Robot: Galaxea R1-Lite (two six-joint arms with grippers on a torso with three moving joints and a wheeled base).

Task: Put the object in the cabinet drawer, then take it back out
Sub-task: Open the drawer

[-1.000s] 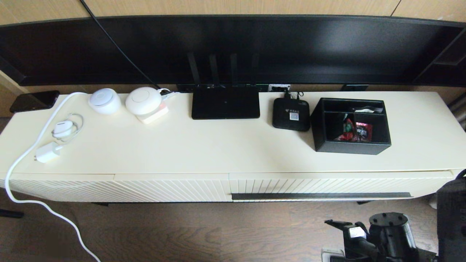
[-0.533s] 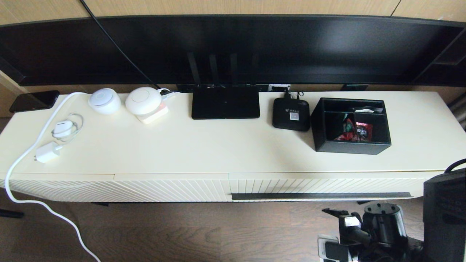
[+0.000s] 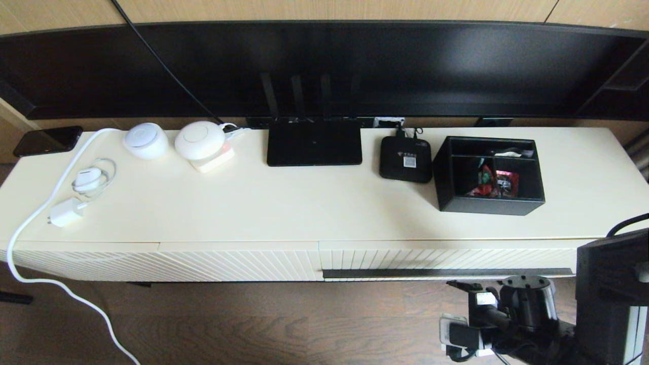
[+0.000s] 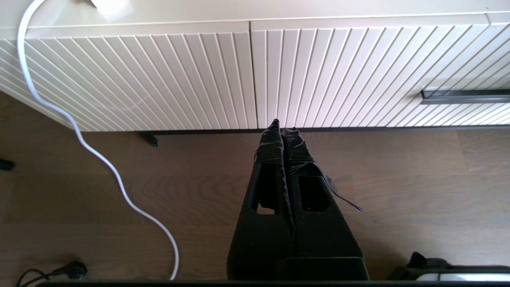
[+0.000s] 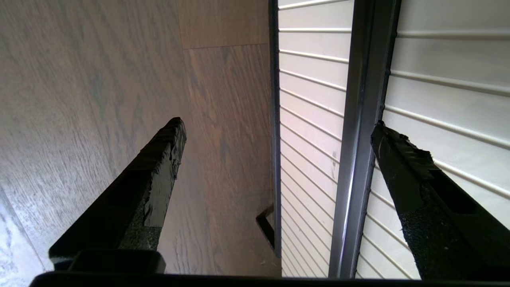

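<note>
1. Low at the head view's right, the right gripper point(image 5: 275, 143) sits in front of the wide cream cabinet drawer with vertically ribbed front point(image 3: 446, 258), jaws spread wide.
2. Right wrist view: one jaw lies over the ribbed front just beside the long dark handle strip point(image 5: 358, 139), the other over the wood floor point(image 5: 119, 79). The strip runs between them, nearer the front-side jaw.
3. Key relation: the strip's long axis runs along the drawer front, horizontal in the head view. The jaws straddle it crosswise, so closing in should catch it. Contact cannot be confirmed.
4. Drawer is shut, so the opening step looks not yet done.
5. Black rectangular organizer box with inner dividers and red snack packets point(image 3: 490, 175) stands on the cream tabletop point(image 3: 304, 203), above the drawer and just beside a small black rounded box point(image 3: 405, 158). Neither gripper touches it.
6. Right arm is the nearer one to both handle and box.
7. Left gripper point(image 4: 283, 127) has jaws pressed together and empty, hanging near the cabinet's base, away from the handle.
8. Versus the earlier frames, the right arm has moved down toward the drawer front. Box and drawer are unchanged.
</note>
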